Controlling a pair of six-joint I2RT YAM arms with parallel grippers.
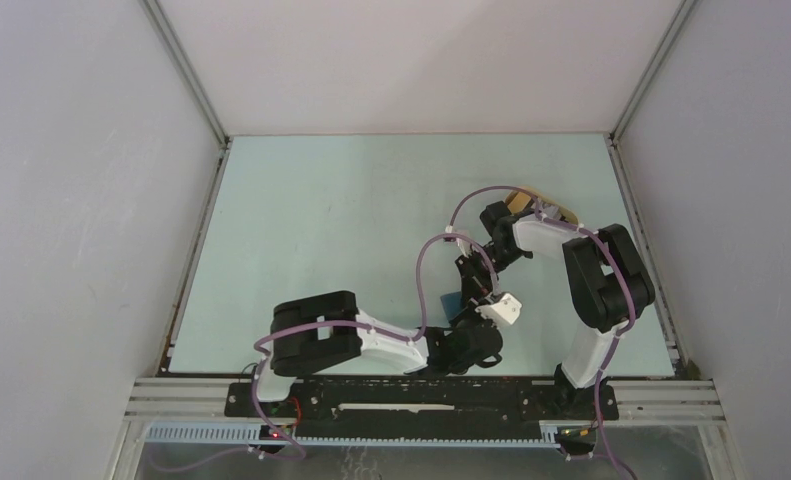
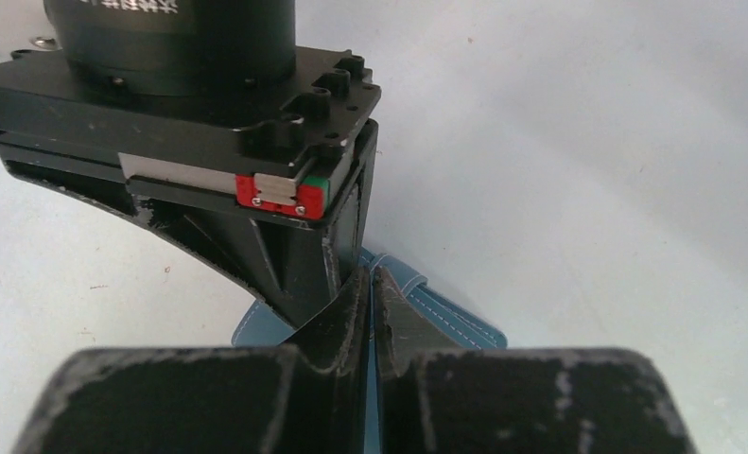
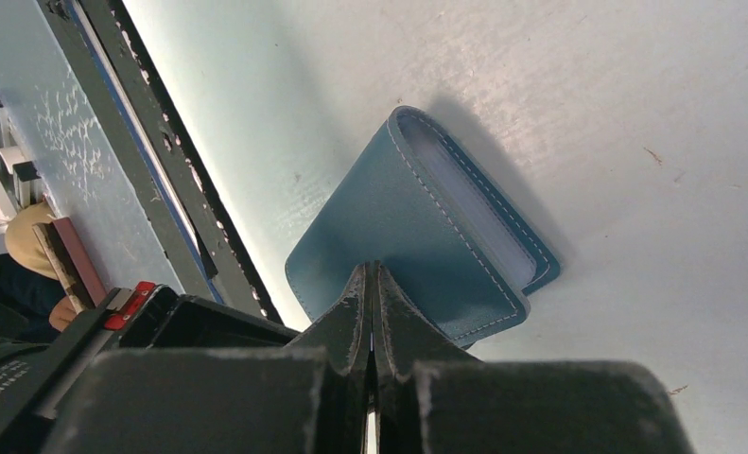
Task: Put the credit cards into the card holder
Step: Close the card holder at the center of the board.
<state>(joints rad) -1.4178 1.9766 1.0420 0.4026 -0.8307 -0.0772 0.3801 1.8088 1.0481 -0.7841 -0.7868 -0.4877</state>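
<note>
The card holder [image 1: 452, 300] is a teal-blue wallet lying folded on the table near the front, between the two arms. My left gripper [image 2: 372, 284] is shut on a thin blue edge of the card holder [image 2: 464, 322]. My right gripper [image 3: 370, 270] is shut, its tips pressed down on the cover of the card holder [image 3: 417, 218]. A pale layer [image 3: 474, 213] shows between the covers at the holder's open edge. I cannot tell whether it is cards or lining. No credit cards show on their own in any view.
A tan oval tray [image 1: 561, 212] sits at the back right, partly hidden by the right arm. The right arm's black wrist body [image 2: 209, 113] hangs close over my left fingers. White walls enclose the table, and a metal rail [image 1: 421, 390] runs along its front edge.
</note>
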